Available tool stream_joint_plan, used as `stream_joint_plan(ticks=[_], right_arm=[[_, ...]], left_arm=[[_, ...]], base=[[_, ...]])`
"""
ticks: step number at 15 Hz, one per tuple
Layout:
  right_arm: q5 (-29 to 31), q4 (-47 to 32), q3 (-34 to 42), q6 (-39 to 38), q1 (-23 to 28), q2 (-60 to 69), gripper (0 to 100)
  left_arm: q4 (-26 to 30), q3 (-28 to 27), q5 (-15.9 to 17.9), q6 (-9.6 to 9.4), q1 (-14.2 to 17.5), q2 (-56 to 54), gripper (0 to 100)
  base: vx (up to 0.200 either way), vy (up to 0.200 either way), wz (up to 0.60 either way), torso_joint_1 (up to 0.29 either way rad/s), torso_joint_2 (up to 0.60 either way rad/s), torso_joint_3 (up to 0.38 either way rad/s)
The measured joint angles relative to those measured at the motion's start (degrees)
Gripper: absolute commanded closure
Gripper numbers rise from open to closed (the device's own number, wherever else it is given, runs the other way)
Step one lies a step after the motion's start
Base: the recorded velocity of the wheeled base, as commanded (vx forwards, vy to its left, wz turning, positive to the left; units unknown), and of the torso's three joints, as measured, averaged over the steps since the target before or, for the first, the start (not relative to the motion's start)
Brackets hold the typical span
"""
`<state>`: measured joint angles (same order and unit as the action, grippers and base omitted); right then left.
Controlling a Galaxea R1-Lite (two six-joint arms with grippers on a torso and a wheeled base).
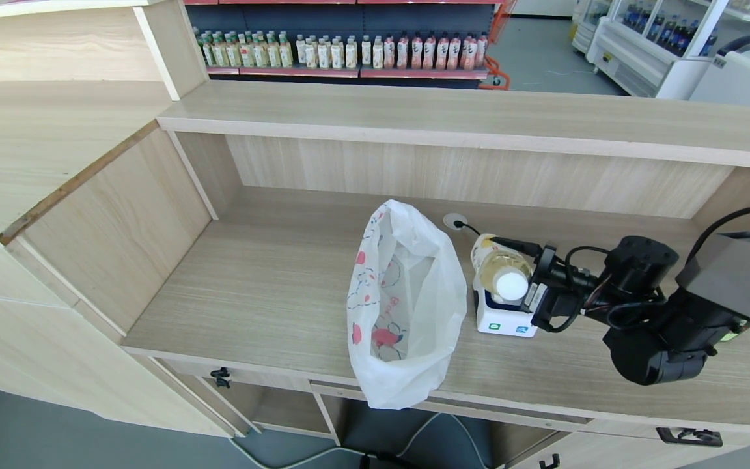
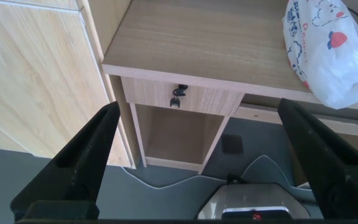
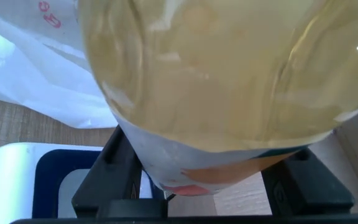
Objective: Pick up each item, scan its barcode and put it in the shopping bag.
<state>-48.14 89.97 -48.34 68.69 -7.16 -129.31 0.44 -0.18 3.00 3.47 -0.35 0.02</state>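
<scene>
My right gripper (image 1: 523,270) is shut on a bottle (image 1: 502,269) of pale yellow drink with a white cap, held on its side just above the white barcode scanner (image 1: 504,319). Up close, the bottle (image 3: 229,81) sits over the scanner's dark window (image 3: 73,186). The white shopping bag (image 1: 404,306), printed with red and blue figures, stands open on the counter directly left of the scanner. My left gripper (image 2: 210,162) hangs open below the counter's front edge, with nothing between its fingers, and the shopping bag (image 2: 325,50) is off to one side of it.
The wooden counter (image 1: 264,293) has a raised back ledge and a tall side panel on the left. A cable outlet (image 1: 455,221) sits behind the bag. Drawers with black handles (image 1: 220,376) run under the front edge. Store shelves of bottles stand far behind.
</scene>
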Motion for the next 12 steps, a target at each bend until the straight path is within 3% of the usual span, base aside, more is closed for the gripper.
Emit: stream_joint_plan(ticks=[4, 7, 12], right_arm=[[0.09, -0.09, 7.94, -11.24, 1.21, 7.12, 100], [3.58, -0.22, 11.87, -32.87, 2.10, 14.99, 100], [38.27, -2.84, 18.98, -59.89, 0.62, 23.82, 100]], left_arm=[[0.00, 0.00, 0.00, 0.02, 0.00, 0.00, 0], [0.00, 0.00, 0.00, 0.02, 0.00, 0.00, 0], [0.00, 0.00, 0.00, 0.00, 0.00, 0.00, 0]], base=[[0.000, 0.000, 0.00, 0.000, 0.00, 0.000], [0.000, 0.000, 0.00, 0.000, 0.00, 0.000], [0.000, 0.000, 0.00, 0.000, 0.00, 0.000]])
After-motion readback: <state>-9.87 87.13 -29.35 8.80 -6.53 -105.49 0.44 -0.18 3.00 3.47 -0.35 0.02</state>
